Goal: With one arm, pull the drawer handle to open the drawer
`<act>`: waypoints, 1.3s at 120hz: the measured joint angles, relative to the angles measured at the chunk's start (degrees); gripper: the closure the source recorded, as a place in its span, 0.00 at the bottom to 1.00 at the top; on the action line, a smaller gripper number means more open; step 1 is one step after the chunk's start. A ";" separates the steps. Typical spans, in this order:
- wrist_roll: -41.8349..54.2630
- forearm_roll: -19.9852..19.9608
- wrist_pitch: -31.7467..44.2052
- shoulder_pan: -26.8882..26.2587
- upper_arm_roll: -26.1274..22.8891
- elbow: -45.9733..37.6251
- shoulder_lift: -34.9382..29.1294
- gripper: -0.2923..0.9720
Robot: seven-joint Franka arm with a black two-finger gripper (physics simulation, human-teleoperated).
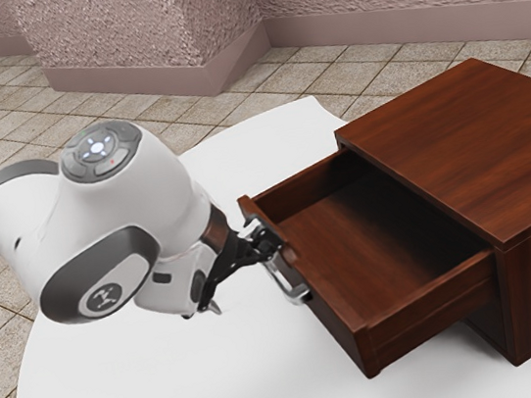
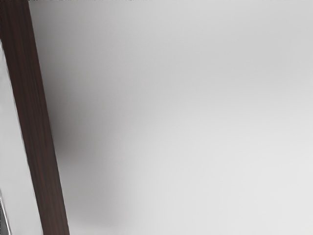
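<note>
We see the dark wooden drawer [image 1: 380,242] standing well out of its cabinet [image 1: 475,140], which fills the right half of the exterior view on a round white table [image 1: 174,390]. The drawer's inside is bare wood. Its metal handle [image 1: 289,280] sits on the drawer front, just left of the frame's centre. The white arm [image 1: 123,239] reaches in from the left, and our black pincer [image 1: 264,244] is at the handle's upper end. We cannot tell whether it grips the handle. In the wrist view a dark wood strip [image 2: 34,122] runs across the white table surface.
</note>
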 joint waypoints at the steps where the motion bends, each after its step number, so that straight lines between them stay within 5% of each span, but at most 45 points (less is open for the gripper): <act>1: -0.02 0.00 -0.08 0.00 -0.01 0.00 -0.03 0.25; 94: -1.24 -0.58 -4.04 -0.20 -1.47 5.98 -2.29 0.23; 124: -5.94 -4.20 -12.59 0.00 -1.23 13.61 -1.76 0.23; 156: -20.97 -8.78 -26.13 1.05 1.40 23.59 1.72 0.23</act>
